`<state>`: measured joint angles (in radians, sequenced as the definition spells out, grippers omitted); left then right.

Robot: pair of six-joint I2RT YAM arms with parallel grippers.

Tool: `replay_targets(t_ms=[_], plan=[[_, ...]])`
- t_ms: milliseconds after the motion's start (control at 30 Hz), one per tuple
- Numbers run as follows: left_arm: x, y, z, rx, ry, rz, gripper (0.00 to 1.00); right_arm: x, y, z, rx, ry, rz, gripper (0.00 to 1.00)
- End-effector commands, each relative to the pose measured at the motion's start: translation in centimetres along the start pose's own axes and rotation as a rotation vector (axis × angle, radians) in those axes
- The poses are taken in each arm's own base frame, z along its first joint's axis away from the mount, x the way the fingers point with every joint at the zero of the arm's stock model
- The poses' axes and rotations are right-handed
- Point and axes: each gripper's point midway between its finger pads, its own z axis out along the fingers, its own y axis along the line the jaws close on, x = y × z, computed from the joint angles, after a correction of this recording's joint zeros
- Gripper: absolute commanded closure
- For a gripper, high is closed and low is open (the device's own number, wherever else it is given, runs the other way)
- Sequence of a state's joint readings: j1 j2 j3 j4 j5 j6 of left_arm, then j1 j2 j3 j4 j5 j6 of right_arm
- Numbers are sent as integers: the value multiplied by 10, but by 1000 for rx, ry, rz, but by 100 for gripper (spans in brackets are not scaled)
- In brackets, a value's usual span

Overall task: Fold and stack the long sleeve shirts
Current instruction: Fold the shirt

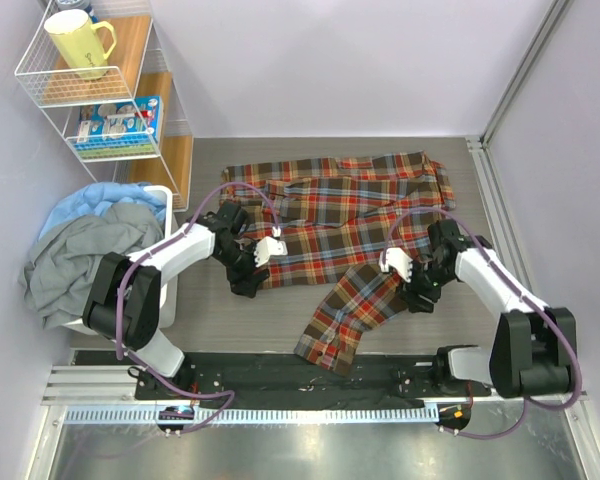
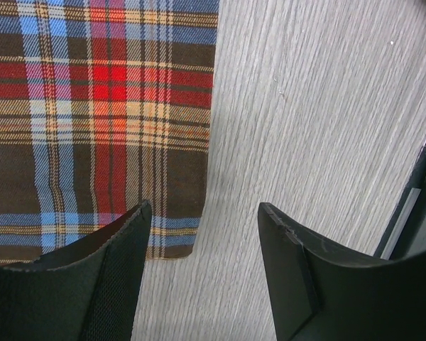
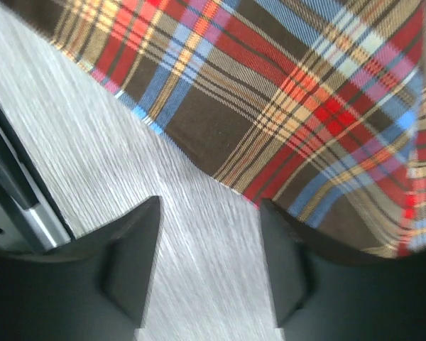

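Red, brown and yellow plaid flannel long sleeve shirt [image 1: 350,215] lies spread on the grey wood-grain table [image 1: 270,320], one sleeve trailing toward the arms. Left gripper [image 2: 202,213] and right gripper [image 3: 209,206] both part-open, empty, low at cloth edges — probably lining up a fold pinch.

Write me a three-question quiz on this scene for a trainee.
1. True or false: the plaid flannel shirt lies folded in a neat stack.
2. What stands on the top level of the wire shelf? A) yellow mug B) blue bowl C) glass bottle
3. Is the left tool or the right tool gripping the shirt?
Key: 1 false; it lies spread out, one sleeve trailing toward the arms. 2 A. 3 Neither; both stand open over the table at the shirt's edge.
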<state>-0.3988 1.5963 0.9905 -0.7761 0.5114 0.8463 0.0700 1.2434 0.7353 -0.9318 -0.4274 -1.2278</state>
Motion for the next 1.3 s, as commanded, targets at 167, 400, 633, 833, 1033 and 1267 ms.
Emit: replay_targets(t_ms=[167,400,633,833,1033,1267], plan=[[-7,9,0,-22,-14,30,37,7,-28,29,62,85,121,27],[5,8,4,-37,10,40,37,34,-11,60,96,200,63,52],[11,3,3,-40,18,59,35,36,-2,60,115,224,71,95],[7,5,0,-59,7,74,35,13,1,40,121,147,71,99],[5,12,6,-93,20,100,39,4,-3,28,137,121,95,99],[30,-7,22,-48,118,203,47,-9,-25,3,161,51,158,99]])
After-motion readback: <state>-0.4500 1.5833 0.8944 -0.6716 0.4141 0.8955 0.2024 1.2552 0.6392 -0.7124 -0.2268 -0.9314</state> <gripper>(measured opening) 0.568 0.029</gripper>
